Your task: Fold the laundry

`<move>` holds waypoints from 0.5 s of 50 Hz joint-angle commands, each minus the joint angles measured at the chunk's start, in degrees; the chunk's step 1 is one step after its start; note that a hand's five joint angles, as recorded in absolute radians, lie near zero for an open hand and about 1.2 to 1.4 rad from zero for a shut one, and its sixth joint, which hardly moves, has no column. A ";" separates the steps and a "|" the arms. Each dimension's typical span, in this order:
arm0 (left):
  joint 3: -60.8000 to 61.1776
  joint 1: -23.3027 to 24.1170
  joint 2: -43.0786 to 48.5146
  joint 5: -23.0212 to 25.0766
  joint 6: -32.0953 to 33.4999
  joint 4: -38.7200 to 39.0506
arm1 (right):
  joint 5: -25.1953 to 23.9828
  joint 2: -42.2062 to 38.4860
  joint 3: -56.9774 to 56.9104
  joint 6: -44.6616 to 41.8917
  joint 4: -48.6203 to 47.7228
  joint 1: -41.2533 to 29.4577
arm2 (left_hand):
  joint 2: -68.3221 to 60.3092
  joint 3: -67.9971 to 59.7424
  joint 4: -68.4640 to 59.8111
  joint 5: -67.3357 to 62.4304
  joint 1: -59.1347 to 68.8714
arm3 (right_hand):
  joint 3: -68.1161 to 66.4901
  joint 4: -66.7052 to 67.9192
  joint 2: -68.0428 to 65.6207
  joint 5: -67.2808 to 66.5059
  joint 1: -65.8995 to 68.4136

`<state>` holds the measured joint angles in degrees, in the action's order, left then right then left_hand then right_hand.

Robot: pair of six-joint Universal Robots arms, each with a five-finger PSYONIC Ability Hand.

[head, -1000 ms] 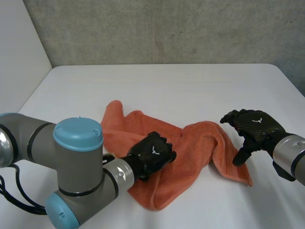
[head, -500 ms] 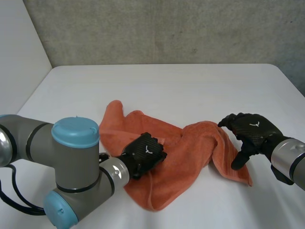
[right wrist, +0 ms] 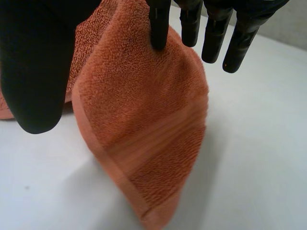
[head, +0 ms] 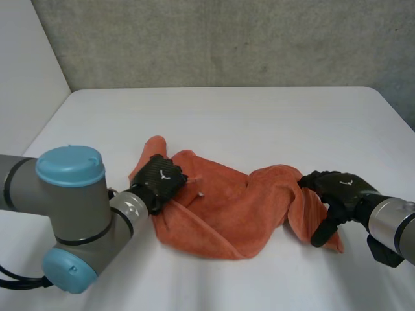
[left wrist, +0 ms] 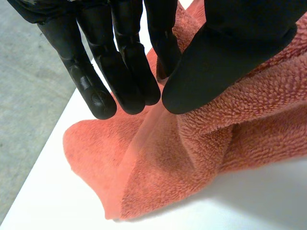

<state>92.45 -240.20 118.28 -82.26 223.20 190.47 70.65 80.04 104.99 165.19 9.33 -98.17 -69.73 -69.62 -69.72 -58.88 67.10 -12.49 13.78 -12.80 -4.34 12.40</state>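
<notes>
An orange towel (head: pixel 227 207) lies crumpled across the white table (head: pixel 259 116). My left hand (head: pixel 160 181) is at the towel's left part, near a bunched corner. In the left wrist view its thumb (left wrist: pixel 230 48) and fingers (left wrist: pixel 120 72) pinch a raised fold of the towel (left wrist: pixel 192 158) near its thin hem. My right hand (head: pixel 337 189) hovers over the towel's right end. In the right wrist view its fingers (right wrist: pixel 213 33) are straight and spread above the hemmed corner of the towel (right wrist: pixel 144 124), and one fingertip touches the cloth.
A grey concrete wall (head: pixel 227 39) stands behind the table. The table's left edge (head: pixel 48 123) runs near my left arm (head: pixel 71 220). Bare tabletop lies beyond the towel and in front of it.
My left hand has shut on the towel and drawn it leftward and back, stretching the cloth. My right hand has lowered slightly onto the towel's right end.
</notes>
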 commanded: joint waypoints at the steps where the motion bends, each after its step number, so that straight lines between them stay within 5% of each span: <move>1: 2.55 -2.29 -2.08 -0.36 -0.05 1.83 | -0.08 -4.36 -0.05 6.80 -4.84 -0.17 | -10.27 -10.38 -10.28 -11.12 12.90 | -3.63 2.34 -3.32 -1.78 3.73; 14: 2.03 -5.89 -2.44 -0.45 -0.75 2.28 | 6.43 -15.09 -7.78 9.88 -8.72 -6.50 | -10.27 -10.38 -10.28 -11.12 12.90 | -21.48 20.19 -21.17 -19.63 21.57; 20: -1.04 -6.42 -1.47 -0.54 -1.10 3.41 | 10.37 -18.07 -13.74 9.71 -12.04 -8.61 | -10.27 -10.38 -10.28 -11.12 12.90 | -67.38 66.09 -67.07 -65.53 67.47; 25: -5.77 -6.42 -1.04 -0.54 -2.85 5.34 | 12.40 -19.13 -20.70 9.09 -15.48 -9.40 | -10.27 -10.38 -10.28 -11.12 12.90 | -67.51 66.22 -67.20 -65.66 67.60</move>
<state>91.30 -246.65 116.66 -82.75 221.86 193.96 81.06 61.91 90.82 174.86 -2.79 -106.75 -69.75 -69.63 -69.74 -58.89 67.37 -67.14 67.50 -67.49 -55.21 55.02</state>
